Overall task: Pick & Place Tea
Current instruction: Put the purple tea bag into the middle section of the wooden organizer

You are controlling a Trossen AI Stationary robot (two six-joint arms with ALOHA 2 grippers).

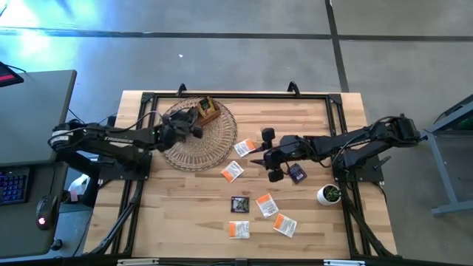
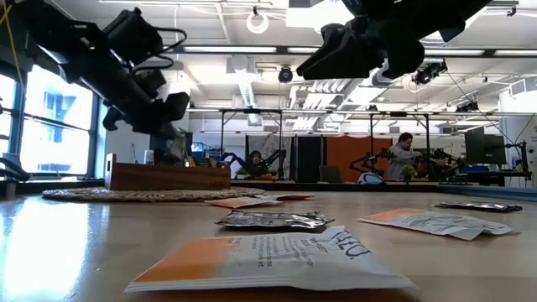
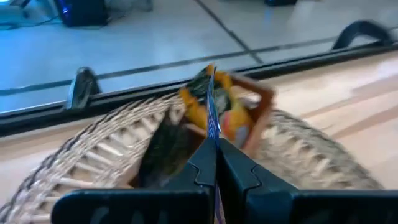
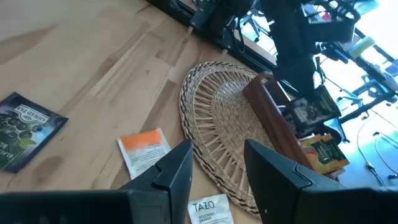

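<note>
My left gripper (image 3: 216,148) is shut on a dark tea sachet (image 4: 309,112), held over the brown wooden box (image 1: 208,109). The box stands on a round woven mat (image 1: 199,134) at the table's far left and has sachets (image 4: 324,153) in it. My right gripper (image 4: 217,167) hangs open above the table's middle (image 1: 270,157), nothing between its fingers. Several tea sachets lie flat on the wood: white-orange ones (image 1: 232,171) (image 1: 244,148) (image 1: 284,224) and dark ones (image 1: 240,205) (image 1: 297,174). My left gripper pinches the dark sachet between its two fingers, flat faces against the pads. In the left wrist view the sachet's edge (image 3: 213,118) shows as a thin line sticking out past the fingertips. The fingers slant down from the table's left. The sachet is lifted clear, above the box.
A small white pot with a plant (image 1: 329,194) stands near the right arm's base. A black frame (image 1: 244,96) borders the table's far edge. Bare wood lies between the mat and the near edge. People and other robot arms show in the room behind.
</note>
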